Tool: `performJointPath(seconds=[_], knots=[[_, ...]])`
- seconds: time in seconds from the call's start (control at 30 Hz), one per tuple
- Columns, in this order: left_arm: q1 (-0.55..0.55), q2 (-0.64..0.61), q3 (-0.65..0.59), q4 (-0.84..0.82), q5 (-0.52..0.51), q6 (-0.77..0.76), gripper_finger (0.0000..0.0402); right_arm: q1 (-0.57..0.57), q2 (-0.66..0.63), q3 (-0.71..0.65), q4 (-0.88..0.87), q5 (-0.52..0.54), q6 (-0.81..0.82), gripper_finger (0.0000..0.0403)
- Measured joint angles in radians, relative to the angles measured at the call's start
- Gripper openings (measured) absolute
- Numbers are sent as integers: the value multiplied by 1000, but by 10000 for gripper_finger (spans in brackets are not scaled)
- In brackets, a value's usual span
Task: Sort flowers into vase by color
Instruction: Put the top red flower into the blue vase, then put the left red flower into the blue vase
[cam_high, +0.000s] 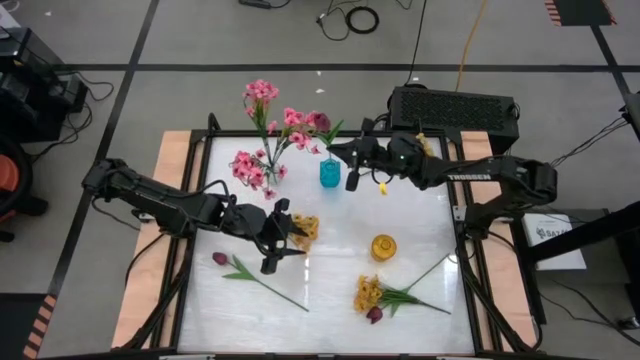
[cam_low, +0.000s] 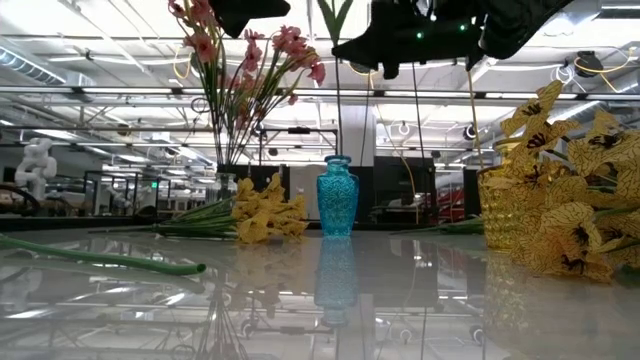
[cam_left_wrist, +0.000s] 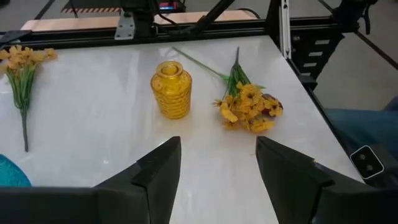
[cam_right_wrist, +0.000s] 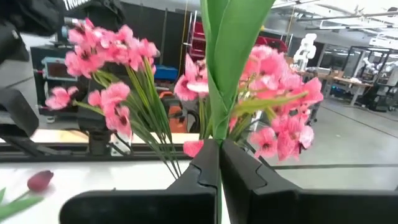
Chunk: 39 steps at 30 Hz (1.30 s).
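Note:
My right gripper (cam_high: 342, 155) is over the small blue vase (cam_high: 329, 174), shut on a flower with a dark magenta bloom (cam_high: 318, 122) and broad green leaves (cam_right_wrist: 230, 56). In the low view its thin stem (cam_low: 337, 110) runs down to the blue vase's mouth (cam_low: 337, 160). Pink sprays (cam_high: 262, 130) stand in a clear vase just left of it. My left gripper (cam_high: 283, 238) is open and well above the table beside a yellow spray (cam_high: 304, 228). The yellow vase (cam_left_wrist: 171, 88) stands ahead of it. A magenta tulip (cam_high: 220, 258) and a yellow bunch (cam_high: 370, 295) lie on the table. My right gripper pinches the flower's green stem (cam_right_wrist: 217, 138), just below where the leaves spread, between its two fingers. The fingers come level from the table's right and lie across the stem. The flower stands upright, bloom above and stem hanging below toward the blue vase; whether the stem's end is inside, I cannot tell.
The white tabletop (cam_high: 330, 280) sits in a black frame with wooden side strips. A black box (cam_high: 455, 108) is beyond the far right corner. A long green stem (cam_low: 110, 262) lies across the near left. Cables run over the floor behind the table.

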Motion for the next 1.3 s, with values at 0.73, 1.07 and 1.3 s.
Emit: performJointPath(seconds=[0.73, 1.07, 1.3], knots=[[0, 0, 0, 1, -3, 0, 215, -51, 31, 0, -77, 3, 147, 59], [0, 0, 0, -5, -3, 0, 215, -36, -9, 0, -131, 0, 157, 164], [0, 0, 0, -25, -3, 0, 215, -28, -157, 0, -321, 5, 144, 211]])
